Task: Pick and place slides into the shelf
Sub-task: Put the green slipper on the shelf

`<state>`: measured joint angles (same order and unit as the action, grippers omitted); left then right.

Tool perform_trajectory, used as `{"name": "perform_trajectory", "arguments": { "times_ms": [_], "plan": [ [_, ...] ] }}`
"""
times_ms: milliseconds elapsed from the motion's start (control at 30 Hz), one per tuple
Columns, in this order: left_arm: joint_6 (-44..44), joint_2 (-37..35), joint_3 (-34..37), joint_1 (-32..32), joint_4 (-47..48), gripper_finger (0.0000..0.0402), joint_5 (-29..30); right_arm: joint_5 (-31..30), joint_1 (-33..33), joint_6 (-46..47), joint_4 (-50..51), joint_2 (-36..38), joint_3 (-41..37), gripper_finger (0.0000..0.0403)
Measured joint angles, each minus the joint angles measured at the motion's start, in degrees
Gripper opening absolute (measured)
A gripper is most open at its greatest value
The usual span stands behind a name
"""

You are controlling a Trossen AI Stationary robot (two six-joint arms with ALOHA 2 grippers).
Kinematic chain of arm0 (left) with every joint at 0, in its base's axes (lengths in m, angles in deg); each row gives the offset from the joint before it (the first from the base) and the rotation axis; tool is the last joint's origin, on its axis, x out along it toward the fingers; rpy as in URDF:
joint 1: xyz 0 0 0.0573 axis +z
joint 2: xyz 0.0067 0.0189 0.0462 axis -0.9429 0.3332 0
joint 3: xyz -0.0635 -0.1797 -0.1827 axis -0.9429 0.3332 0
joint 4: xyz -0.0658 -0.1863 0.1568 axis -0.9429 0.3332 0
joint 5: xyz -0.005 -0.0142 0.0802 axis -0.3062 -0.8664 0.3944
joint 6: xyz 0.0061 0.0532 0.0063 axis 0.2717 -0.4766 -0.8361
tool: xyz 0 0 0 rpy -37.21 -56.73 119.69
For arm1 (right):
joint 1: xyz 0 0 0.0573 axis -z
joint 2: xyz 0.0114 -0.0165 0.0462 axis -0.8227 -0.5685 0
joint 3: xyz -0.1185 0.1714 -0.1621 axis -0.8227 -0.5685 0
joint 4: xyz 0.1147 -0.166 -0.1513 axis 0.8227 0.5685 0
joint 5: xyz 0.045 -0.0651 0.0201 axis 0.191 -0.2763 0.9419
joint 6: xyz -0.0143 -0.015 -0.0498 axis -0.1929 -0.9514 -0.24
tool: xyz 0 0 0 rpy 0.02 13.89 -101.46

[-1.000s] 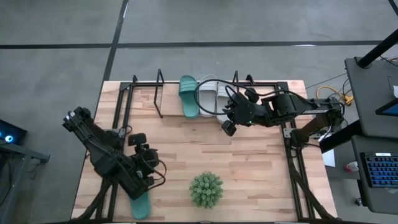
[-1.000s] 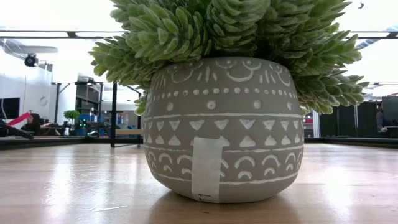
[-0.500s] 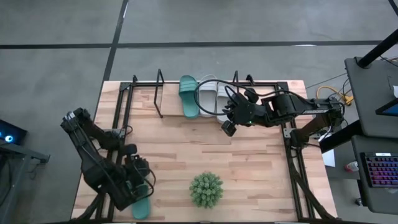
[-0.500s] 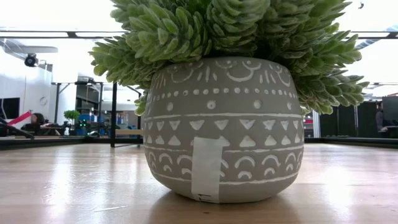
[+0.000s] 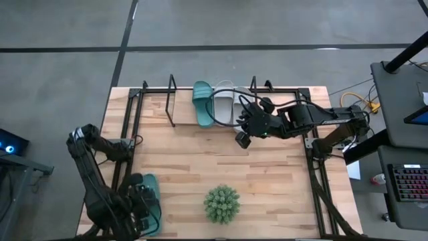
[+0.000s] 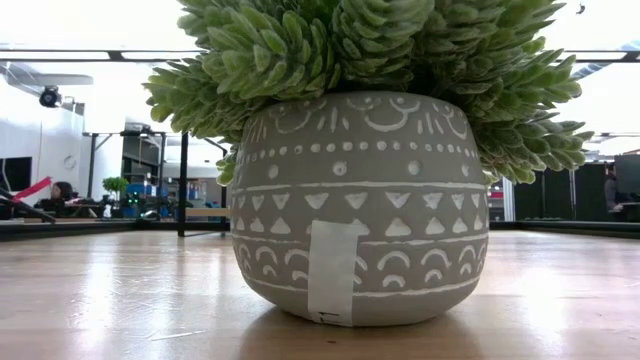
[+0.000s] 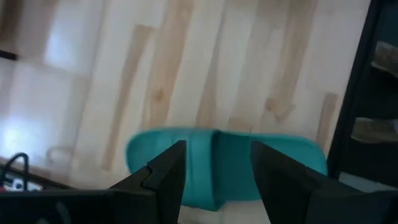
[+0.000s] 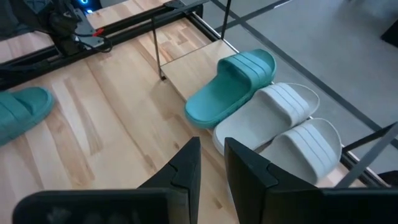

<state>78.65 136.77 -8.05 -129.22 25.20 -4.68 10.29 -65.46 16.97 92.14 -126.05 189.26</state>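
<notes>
The wooden table (image 5: 267,181) fills the middle of the high view, with a black frame running along its left and right sides. At its far edge stands the shelf (image 5: 172,100), a low rack of thin black wire with a light board base; in the right wrist view the same shelf (image 8: 186,59) carries three slides side by side. Of these, a teal slide (image 5: 202,103) lies farthest left, with two pale grey slides (image 5: 226,104) touching one another just to its right; the right wrist view shows the teal one (image 8: 231,84) lying flat beside the grey pair (image 8: 280,121). The fourth slide, also teal (image 5: 150,209), lies flat on the table at the near left corner, well apart from the shelf, and shows in the left wrist view as a teal slab (image 7: 227,165) on the planks. The potted spiky plant (image 5: 221,203) sits near the front middle of the table, and its patterned grey pot (image 6: 355,205) fills the low view. The left end effector (image 7: 214,171) hovers over that loose teal slide with its fingers parted and gripping nothing. The right end effector (image 8: 211,165) hangs just in front of the grey slides on the shelf, its fingers close together with a narrow gap, empty.
</notes>
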Motion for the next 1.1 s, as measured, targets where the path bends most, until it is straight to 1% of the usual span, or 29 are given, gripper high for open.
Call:
{"name": "perform_trajectory", "arguments": {
  "times_ms": [300,567,833,1100],
  "plan": [
    [1.6,7.5,-0.3,-2.8,-0.4,0.0164,-4.9,0.0,0.0,-0.1,-0.6,0.0,-0.2,0.0063],
    [1.7,11.6,-0.8,-4.1,-0.1,0.0164,-5.2,0.0,0.0,-0.2,-0.6,0.0,-0.2,0.0063],
    [4.2,13.4,-0.4,-4.1,0.4,0.0164,-4.5,0.0,0.0,-0.2,-0.6,0.0,-0.2,0.0063],
    [4.4,16.2,-0.4,-4.1,0.2,0.0164,-4.4,0.0,0.0,-0.2,-0.6,0.0,-0.2,0.0063]
  ]
}}
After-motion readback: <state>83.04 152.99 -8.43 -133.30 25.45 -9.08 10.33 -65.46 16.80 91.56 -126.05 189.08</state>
